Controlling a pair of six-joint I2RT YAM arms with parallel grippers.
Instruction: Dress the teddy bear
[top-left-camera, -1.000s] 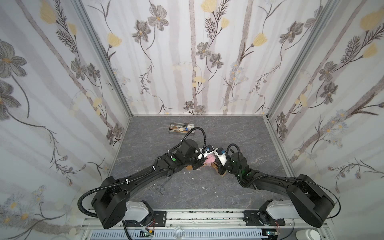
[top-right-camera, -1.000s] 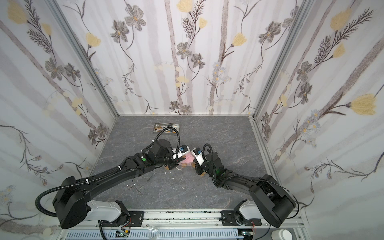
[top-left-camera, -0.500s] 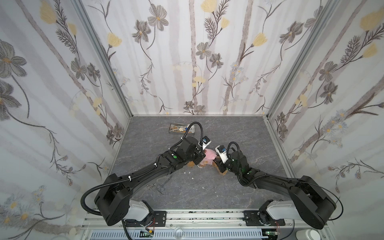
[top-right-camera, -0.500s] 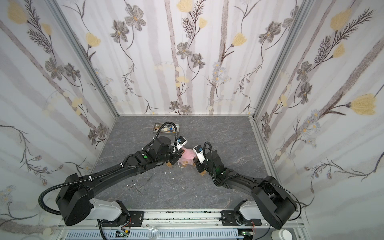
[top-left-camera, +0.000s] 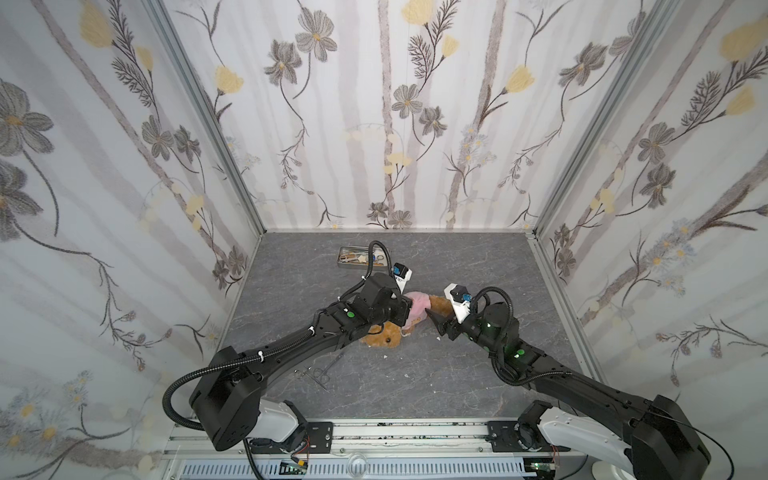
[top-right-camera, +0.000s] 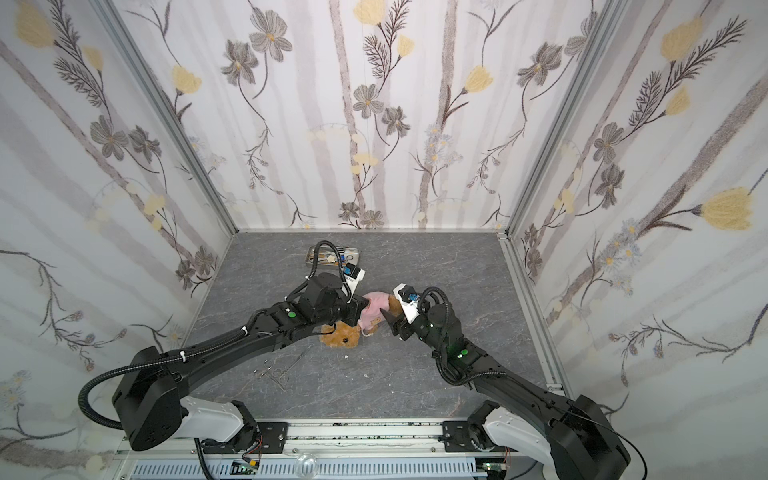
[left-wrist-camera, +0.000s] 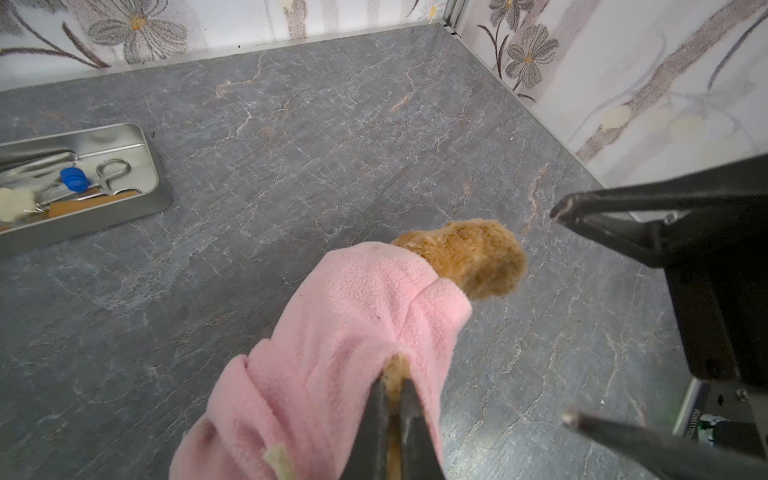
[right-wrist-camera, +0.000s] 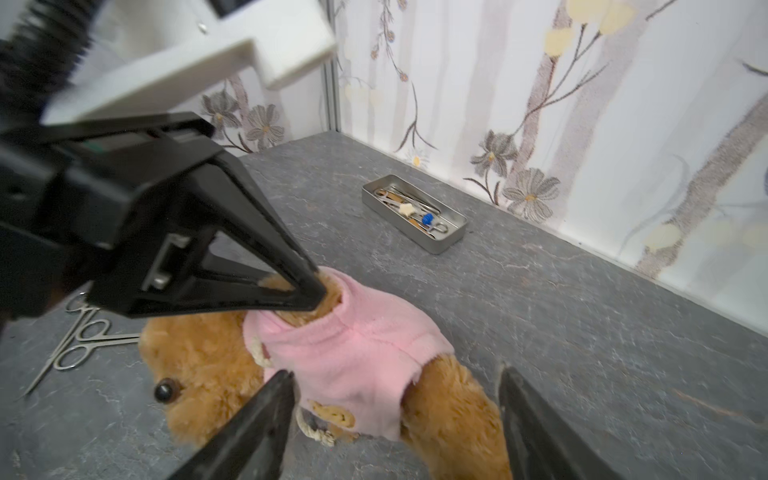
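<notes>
Forceps (top-left-camera: 316, 374): loose on counter (top-left-camera: 436, 386), nearest.
Teddy bear (top-left-camera: 382, 338): mid-counter, lying down, pink shirt (top-left-camera: 419, 307) on torso. Likely light, soft, squashy; best held by a limb.
Left fingers (left-wrist-camera: 409, 399) pinch its fur at a shirt opening. Right fingers (right-wrist-camera: 266, 407) spread beside.
Metal tray (right-wrist-camera: 399, 226), far: instruments, blue piece, pale star.

Nothing can be read with certainty. In both top views the white camera mount (top-left-camera: 402, 275) on the left arm's wrist bears a small label with dark marks, too small to read. In the left wrist view, a printed strip (left-wrist-camera: 690, 424) on the right arm is too blurred.
</notes>
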